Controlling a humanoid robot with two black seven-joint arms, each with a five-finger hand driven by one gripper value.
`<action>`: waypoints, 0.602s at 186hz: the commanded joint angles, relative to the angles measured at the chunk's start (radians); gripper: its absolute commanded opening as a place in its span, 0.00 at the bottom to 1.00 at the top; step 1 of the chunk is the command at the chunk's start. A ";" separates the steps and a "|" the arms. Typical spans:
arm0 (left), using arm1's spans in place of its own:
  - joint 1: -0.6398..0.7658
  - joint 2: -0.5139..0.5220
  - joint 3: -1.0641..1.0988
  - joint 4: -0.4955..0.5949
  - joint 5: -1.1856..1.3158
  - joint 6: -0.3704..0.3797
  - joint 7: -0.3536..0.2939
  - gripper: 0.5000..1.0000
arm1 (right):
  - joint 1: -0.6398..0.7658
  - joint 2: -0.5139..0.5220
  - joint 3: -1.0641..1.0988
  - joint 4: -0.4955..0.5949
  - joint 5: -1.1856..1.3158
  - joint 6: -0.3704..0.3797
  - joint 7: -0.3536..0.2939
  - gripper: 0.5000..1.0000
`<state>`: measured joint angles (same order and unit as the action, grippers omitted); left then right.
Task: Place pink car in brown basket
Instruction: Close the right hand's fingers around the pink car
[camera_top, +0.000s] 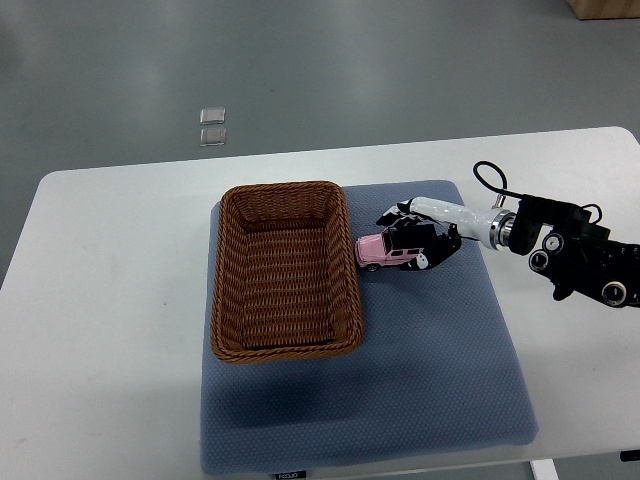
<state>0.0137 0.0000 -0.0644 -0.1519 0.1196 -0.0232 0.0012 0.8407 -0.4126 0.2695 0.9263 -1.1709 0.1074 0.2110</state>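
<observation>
Right hand (418, 240) is curling its fingers around pink car (384, 252) — sitting on blue mat (440, 360), just beside brown basket (285, 270).

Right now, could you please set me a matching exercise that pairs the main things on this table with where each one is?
Things:
1. basket
2. car
3. right hand
4. mat

Places:
A. lies flat on the white table, under the rest
B. closed around the car's far end
C. on the mat's left part, with nothing inside
D. just right of the basket, outside it

Pairs: 1-C, 2-D, 3-B, 4-A
</observation>
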 joint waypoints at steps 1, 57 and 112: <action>0.000 0.000 0.000 0.000 0.000 0.000 0.000 1.00 | 0.000 0.000 -0.001 -0.001 -0.004 -0.011 0.001 0.45; 0.000 0.000 0.000 0.000 0.000 0.000 0.000 1.00 | 0.001 -0.006 -0.003 -0.003 -0.032 -0.018 0.007 0.03; 0.000 0.000 0.000 0.000 0.000 0.000 0.000 1.00 | 0.047 -0.044 0.004 -0.003 -0.020 -0.003 0.011 0.00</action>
<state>0.0136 0.0000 -0.0644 -0.1519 0.1197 -0.0234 0.0012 0.8554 -0.4346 0.2692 0.9234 -1.1978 0.0961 0.2213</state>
